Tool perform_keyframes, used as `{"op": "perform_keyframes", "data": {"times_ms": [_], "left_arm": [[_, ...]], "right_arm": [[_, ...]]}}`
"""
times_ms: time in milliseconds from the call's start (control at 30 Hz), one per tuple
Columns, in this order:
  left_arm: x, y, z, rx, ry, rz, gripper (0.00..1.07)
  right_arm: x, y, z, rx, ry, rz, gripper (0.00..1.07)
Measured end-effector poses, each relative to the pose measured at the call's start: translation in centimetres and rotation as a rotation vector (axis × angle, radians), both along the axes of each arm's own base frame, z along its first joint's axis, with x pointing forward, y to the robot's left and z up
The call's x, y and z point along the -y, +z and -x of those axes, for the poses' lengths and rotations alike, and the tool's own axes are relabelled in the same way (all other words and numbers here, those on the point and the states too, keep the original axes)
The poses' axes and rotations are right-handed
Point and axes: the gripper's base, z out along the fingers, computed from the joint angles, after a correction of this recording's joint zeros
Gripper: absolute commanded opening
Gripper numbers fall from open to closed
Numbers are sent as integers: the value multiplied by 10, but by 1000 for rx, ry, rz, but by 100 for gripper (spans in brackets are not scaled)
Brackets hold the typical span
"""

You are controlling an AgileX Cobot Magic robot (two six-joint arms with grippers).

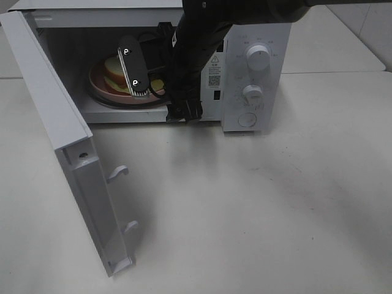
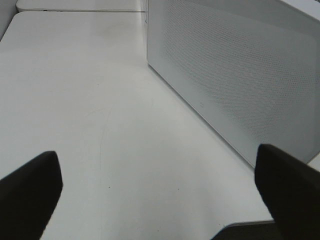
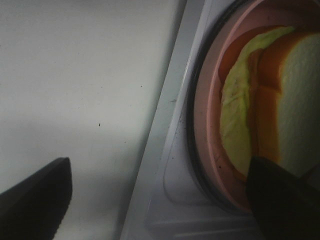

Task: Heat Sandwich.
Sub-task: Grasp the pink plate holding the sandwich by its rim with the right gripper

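Exterior high view: the microwave (image 1: 245,67) stands on the white worktop (image 1: 245,214) with its door (image 1: 67,141) swung fully out to the left. Inside the cavity, the sandwich (image 1: 116,75) lies on a round pink plate (image 1: 98,86). The right arm (image 1: 196,43) reaches down into the oven opening, and its pincer (image 1: 150,76) sits at the plate, one ridged finger (image 1: 135,67) crossing in front of the bread.

Right wrist view: the right pincer (image 3: 162,200) is spread wide, gripping nothing. One fingertip hangs over the bare worktop outside the oven; the other lies over the plate edge beside the sandwich (whether it touches the bread cannot be determined).

Left wrist view: the left pincer (image 2: 160,192) is also spread and empty, over bare worktop beside the perforated panel of the door.
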Motion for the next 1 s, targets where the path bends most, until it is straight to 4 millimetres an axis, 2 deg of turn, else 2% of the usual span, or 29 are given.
{"op": "perform_keyframes", "data": {"times_ms": [633, 800, 1000], "left_arm": [[0, 0, 0, 0, 0, 0, 98], [0, 0, 0, 0, 0, 0, 98], [0, 0, 0, 0, 0, 0, 98]], "right_arm": [[-27, -22, -34, -44, -99, -65, 86], [-32, -23, -40, -44, -107, -72, 85], [-34, -34, -44, -73, -117, -51, 85]]}}
